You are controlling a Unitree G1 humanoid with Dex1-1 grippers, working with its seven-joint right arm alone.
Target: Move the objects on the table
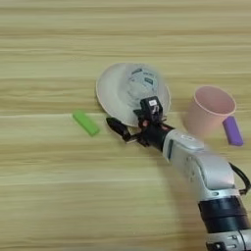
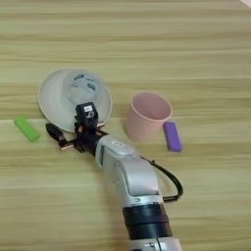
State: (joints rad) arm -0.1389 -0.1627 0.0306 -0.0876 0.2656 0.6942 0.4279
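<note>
Beige plate [image 1: 110, 90] w/ clear tape roll [image 1: 142, 84] on it; right gripper [image 1: 133, 119] spread at plate's near rim, holding nothing. Green block [image 1: 86, 122] left; pink cup [image 1: 210, 110], purple block [image 1: 232, 131] right.

Unclear place: only a wooden table [image 1: 49, 196] shows.

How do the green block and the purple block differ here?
The green block lies alone left of the plate, slanted; the purple block lies right of the pink cup, close beside it and nearly upright in the picture. Both are small bars flat on the table.
</note>
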